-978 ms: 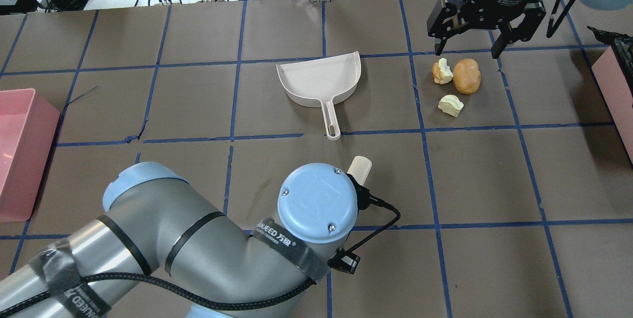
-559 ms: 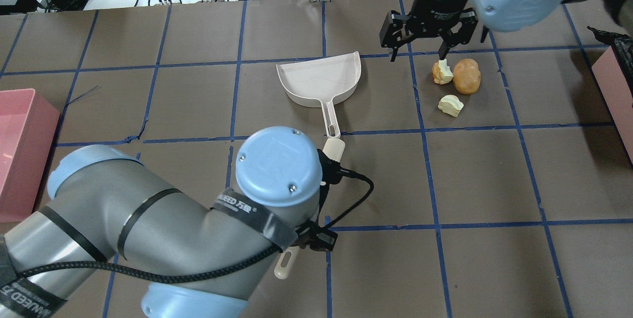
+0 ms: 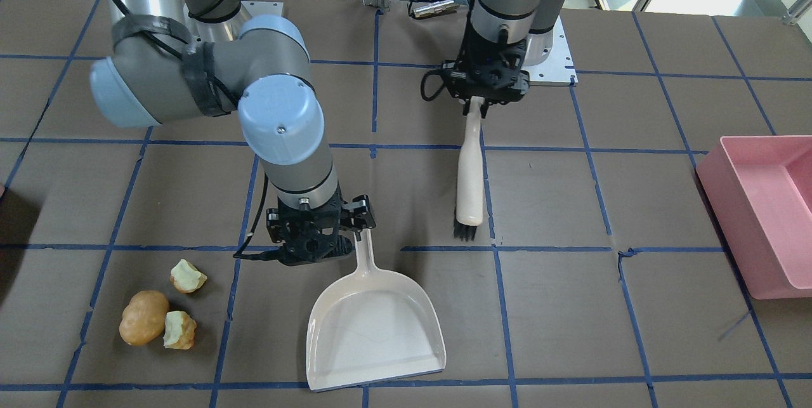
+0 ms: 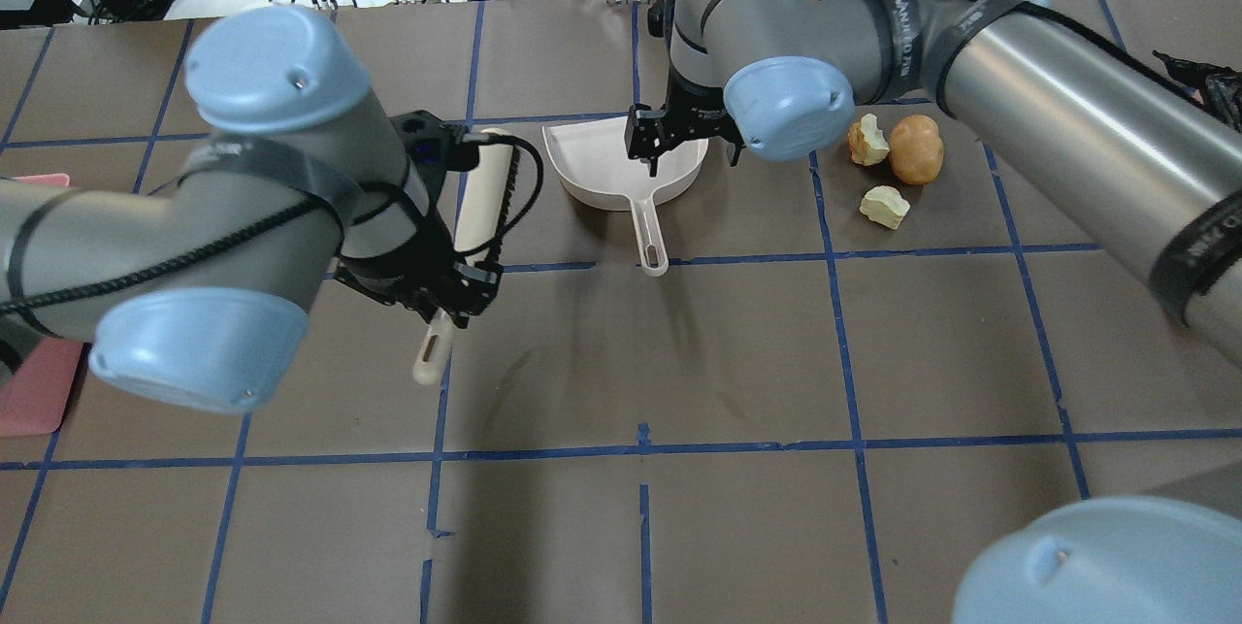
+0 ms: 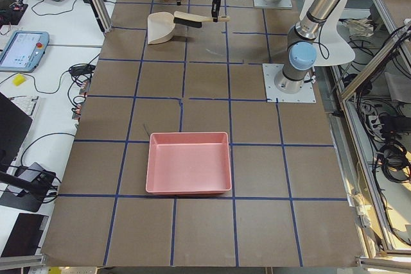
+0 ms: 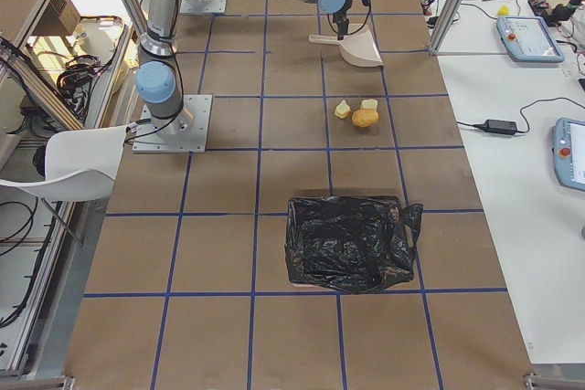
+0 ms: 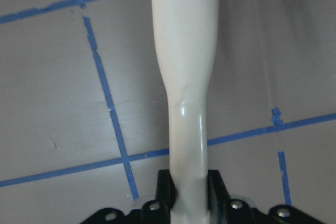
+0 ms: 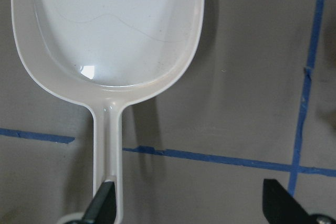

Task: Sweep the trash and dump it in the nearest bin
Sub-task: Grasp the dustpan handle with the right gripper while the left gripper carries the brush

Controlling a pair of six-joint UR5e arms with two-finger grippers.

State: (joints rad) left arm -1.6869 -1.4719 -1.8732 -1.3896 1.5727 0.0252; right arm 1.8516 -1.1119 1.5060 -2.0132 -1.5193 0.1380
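Left gripper [image 3: 477, 102]: clamping shut on the thin end of the brush handle, both fingers pressing it in the wrist view.
Brush [image 3: 471, 173]: sticking out roughly level from the left gripper, cream handle, dark bristles at the end pointing away from the robot base; sitting on the robot's left of the dustpan, not touching it.
Right gripper [image 8: 191, 204]: hovering over the dustpan handle with fingers spread wide, gripping nothing; one finger [image 8: 103, 203] showing just beside the handle, cannot tell if touching.
Dustpan [image 3: 374, 325]: lying flat on the table [image 3: 571, 306], mouth facing away from the robot, handle pointing back toward the base.
Trash: lying on the table on the robot's right of the dustpan, apart from it and from both grippers.
Potato lump [image 3: 144, 325]: tan-brown oval, sitting farthest to the robot's right of the three.
Apple piece one [image 3: 179, 330]: pale green, resting right against the potato lump.
Apple piece two [image 3: 188, 276]: lying near the other two but apart, on the robot's side of them.
Black-bagged bin [image 6: 347, 244]: standing at the table end on the robot's right, beyond the trash.
Pink bin [image 5: 188, 162]: sitting at the table end on the robot's left, well apart from everything else.
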